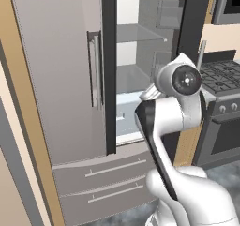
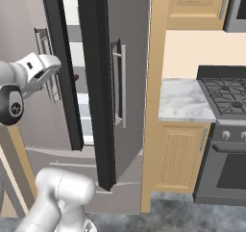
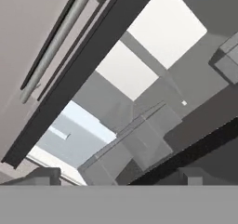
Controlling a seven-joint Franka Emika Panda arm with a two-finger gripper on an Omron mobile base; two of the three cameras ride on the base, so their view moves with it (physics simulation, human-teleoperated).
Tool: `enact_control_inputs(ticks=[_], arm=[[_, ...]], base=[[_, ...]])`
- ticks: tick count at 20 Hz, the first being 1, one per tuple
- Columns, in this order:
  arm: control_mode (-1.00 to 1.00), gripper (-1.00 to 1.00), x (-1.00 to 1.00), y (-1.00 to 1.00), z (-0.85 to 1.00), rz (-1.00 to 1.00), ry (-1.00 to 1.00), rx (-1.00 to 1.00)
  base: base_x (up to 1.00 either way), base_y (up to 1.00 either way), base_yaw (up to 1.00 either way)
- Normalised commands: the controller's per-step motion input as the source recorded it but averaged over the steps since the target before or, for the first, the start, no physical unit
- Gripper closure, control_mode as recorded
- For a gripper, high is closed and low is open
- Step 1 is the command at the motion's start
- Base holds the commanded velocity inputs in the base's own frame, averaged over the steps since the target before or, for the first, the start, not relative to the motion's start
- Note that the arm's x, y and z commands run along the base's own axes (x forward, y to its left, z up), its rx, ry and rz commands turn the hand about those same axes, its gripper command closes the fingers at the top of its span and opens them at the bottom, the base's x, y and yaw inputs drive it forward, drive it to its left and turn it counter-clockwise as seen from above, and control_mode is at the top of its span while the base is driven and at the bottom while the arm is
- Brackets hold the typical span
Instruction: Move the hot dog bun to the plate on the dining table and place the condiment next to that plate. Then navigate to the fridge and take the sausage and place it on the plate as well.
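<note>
Presently, item by item:

- Claw [image 3: 116, 177]: open. In the hand view its two dark tips stand far apart at the bottom edge, with nothing between them. In the right base view the white hand [image 2: 41, 66] sits at left-centre of the frame, pointing into the gap between the fridge doors.
- Small dark reddish spot [image 2: 75, 77]: just beyond the hand, against the black door edge. It is too small to identify.
- Fridge [image 1: 61, 79]: tall and dark-framed, taking up the left and centre of the left base view. The left door is shut, grey, and carries a vertical bar handle [image 1: 96, 70]. The right door [image 2: 127, 82] stands ajar, and the claw faces the opening.
- Fridge interior: pale grey. There is a glass shelf [image 1: 140, 33] at upper centre, a door bin [image 1: 169, 14] at upper right of the opening, and a white drawer [image 1: 127, 113] low in the opening. The hand view shows the same drawer [image 3: 79, 131] at lower left and the shelf edge [image 3: 135, 125] at centre, all tilted.
- Freezer drawers [image 1: 110, 176]: two, each with a handle, at the bottom of the frame.
- Stove [image 2: 226, 94]: dark, at the right edge.
- Marble tabletop [image 2: 182, 101]: between fridge and stove, on a wooden cabinet [image 2: 185, 151].
</note>
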Motion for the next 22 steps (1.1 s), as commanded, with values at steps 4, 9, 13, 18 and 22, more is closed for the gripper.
enact_control_inputs(ticks=[4, 9, 13, 18, 22], arm=[[-1.0, -1.0, 1.0, 0.19, -0.09, -0.03, 0.04, -0.32], [-1.0, -1.0, 0.96, 0.0, -0.41, -0.01, 0.14, -0.26], [-1.0, -1.0, 0.83, -0.01, -0.51, 0.0, 0.11, -0.23], [-1.0, -1.0, 0.55, -0.24, -0.35, -0.01, 0.0, -0.21], [-1.0, -1.0, 0.14, -0.42, -0.27, -0.01, 0.0, -0.18]], base=[[0.0, 0.0, 0.0], [0.0, 0.0, 0.0], [0.0, 0.0, 0.0], [0.0, 0.0, 0.0], [0.0, 0.0, 0.0]])
